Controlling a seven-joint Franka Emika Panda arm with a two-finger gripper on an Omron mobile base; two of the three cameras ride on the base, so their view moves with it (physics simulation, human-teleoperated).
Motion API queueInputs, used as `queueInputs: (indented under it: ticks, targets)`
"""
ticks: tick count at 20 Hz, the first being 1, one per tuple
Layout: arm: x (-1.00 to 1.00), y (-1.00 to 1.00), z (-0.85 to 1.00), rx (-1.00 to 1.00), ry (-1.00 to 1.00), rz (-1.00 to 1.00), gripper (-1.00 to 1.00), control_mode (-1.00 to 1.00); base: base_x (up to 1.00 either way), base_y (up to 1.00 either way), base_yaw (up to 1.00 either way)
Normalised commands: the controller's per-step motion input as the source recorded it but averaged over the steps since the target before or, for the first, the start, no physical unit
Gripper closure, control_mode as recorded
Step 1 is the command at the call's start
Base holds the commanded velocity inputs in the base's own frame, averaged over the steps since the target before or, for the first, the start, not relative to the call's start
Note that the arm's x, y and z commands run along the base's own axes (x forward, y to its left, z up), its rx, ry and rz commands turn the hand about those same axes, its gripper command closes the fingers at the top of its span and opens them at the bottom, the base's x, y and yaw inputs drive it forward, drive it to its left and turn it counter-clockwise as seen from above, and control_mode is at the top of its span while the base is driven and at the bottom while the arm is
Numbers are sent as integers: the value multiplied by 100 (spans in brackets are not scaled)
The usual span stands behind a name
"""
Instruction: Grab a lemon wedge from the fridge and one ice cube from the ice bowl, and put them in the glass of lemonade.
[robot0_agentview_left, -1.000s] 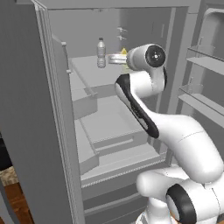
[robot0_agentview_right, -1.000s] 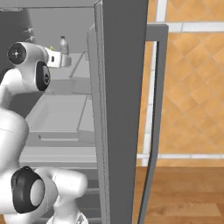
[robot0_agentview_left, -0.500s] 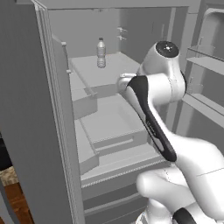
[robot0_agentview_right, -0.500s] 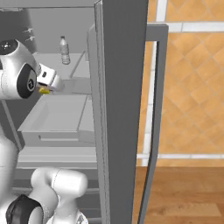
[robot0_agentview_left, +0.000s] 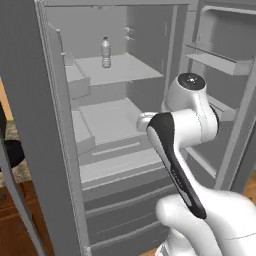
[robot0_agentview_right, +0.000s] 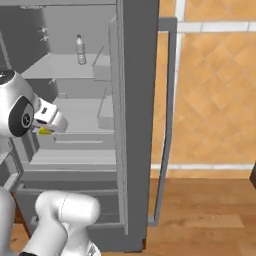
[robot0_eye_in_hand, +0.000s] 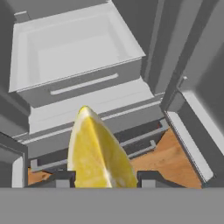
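My gripper (robot0_eye_in_hand: 105, 178) is shut on the lemon wedge (robot0_eye_in_hand: 98, 153), a bright yellow slice that stands up between the two dark fingertips. From the right base view the gripper (robot0_agentview_right: 47, 125) hangs in front of the open fridge (robot0_agentview_right: 135, 100) at middle-shelf height, with the lemon wedge (robot0_agentview_right: 45, 131) showing yellow under the hand. Below the hand lies a grey fridge drawer (robot0_eye_in_hand: 78, 48). The white arm stands in front of the fridge (robot0_agentview_left: 85, 30) interior in the left base view. The ice bowl is partly in view at the left edge of the left base view, and the glass of lemonade is out of view.
A clear water bottle (robot0_agentview_left: 105, 52) stands on the upper shelf, also seen as the bottle (robot0_agentview_right: 80, 49) from the right. The open right door with its shelves (robot0_agentview_left: 220, 60) is close beside the arm. A door's edge (robot0_eye_in_hand: 192, 127) stands to the hand's right, over wooden floor (robot0_eye_in_hand: 162, 162).
The hand has drawn back and down from the upper shelf near the bottle to middle-shelf height, carrying the lemon wedge. The bottle stays on its shelf.
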Motion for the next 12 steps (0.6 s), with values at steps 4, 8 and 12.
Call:
queueInputs:
  ticks: [4,8,12]
  targets:
    - [0,0,0,0,0,0,100,100,-100,22,7]
    - [0,0,0,0,0,0,100,100,-100,79,20]
    - [0,0,0,0,0,0,100,100,-100,96,24]
